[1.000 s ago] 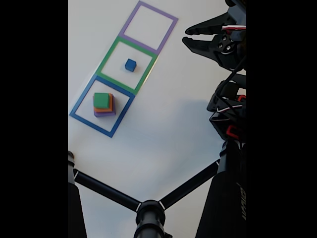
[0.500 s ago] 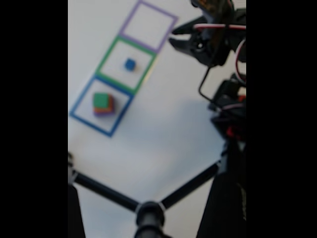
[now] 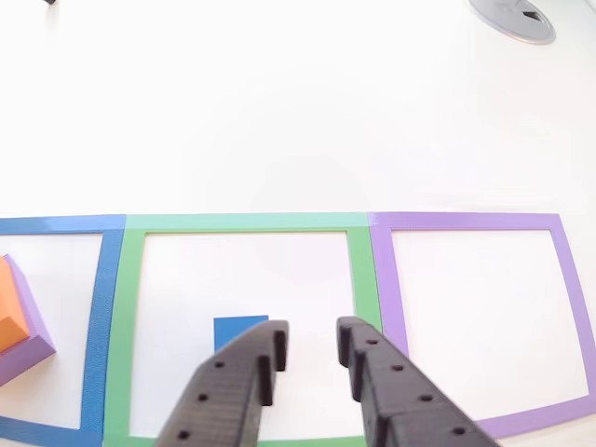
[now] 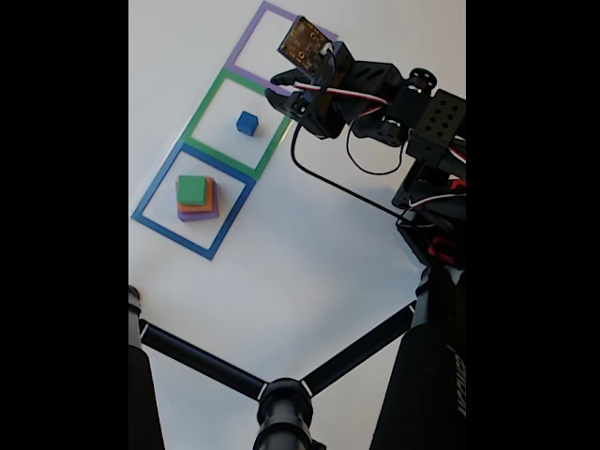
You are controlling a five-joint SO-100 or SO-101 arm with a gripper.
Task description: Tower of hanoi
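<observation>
Right now the pincer (image 3: 309,346) enters the other view from the bottom edge, its two black fingers parted with a clear gap between them and nothing held. Its left fingertip (image 3: 270,340) sits just in front of the blue cube (image 3: 237,332), covering the cube's lower right corner in this view; whether they touch I cannot tell. That cube rests on the white worktop (image 3: 279,112) inside the green tape square (image 3: 133,326), about at its centre. At the left edge, the orange block (image 3: 11,312) lies on the wider purple block (image 3: 33,337), within the blue tape square (image 3: 104,307). On the right is the purple tape square (image 3: 466,222).

From the fixed view, the arm (image 4: 394,108) reaches in from the right with its pincer (image 4: 286,89) over the border between the green and purple outlines, upper centre of the frame. The blue cube (image 4: 246,123) stands inside the green outline. Lower left, the green block (image 4: 192,189) tops the orange and purple ones in the blue outline. Black tripod legs (image 4: 202,361) cross the bottom.
</observation>
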